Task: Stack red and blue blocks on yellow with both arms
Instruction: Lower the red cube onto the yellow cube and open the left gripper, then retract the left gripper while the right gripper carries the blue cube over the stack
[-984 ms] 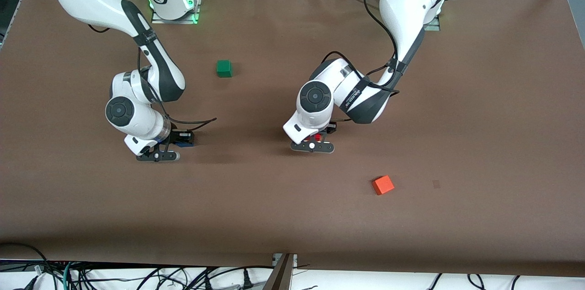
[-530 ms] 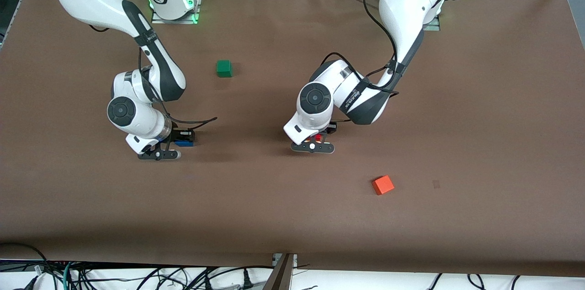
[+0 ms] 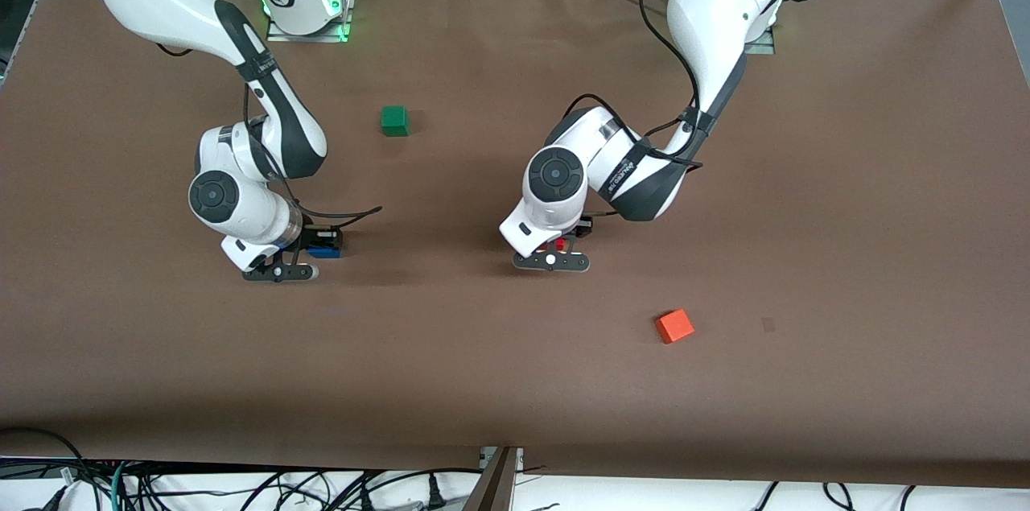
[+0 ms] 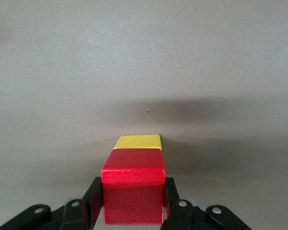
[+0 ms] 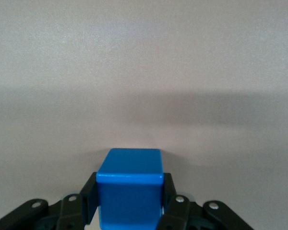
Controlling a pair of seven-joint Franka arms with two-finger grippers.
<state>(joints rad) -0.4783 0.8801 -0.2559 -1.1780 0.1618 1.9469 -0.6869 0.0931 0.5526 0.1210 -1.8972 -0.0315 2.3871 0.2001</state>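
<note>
In the left wrist view, the left gripper (image 4: 133,211) is closed on the red cube (image 4: 133,184), its fingers pressed against two opposite faces. A strip of the yellow cube (image 4: 137,142) shows just past the red cube's top edge. So the yellow cube sits directly under the red one, and whether the two touch cannot be told from this angle. In the front view this gripper (image 3: 552,252) hangs low over the centre of the frame, with only a sliver of red visible beneath the wrist.

The right gripper (image 5: 129,206) is clamped on the blue cube (image 5: 129,189), again on two opposite faces, with bare counter (image 5: 144,72) all around it. In the front view it (image 3: 299,247) sits at centre left, low to the surface, with a bit of the blue cube (image 3: 324,252) peeking out beside the fingers.

The relation that matters is the sideways one. The yellow cube lies toward the left arm's end of the counter from the blue cube, at much the same height in the frame, and the two are well apart. The left arm is right over it, so red likely lands first. The right arm would then have to lift and carry blue sideways over the pair.

An orange-red cube (image 3: 674,326) lies at lower right and a green cube (image 3: 394,121) at upper centre, both clear of that path.
</note>
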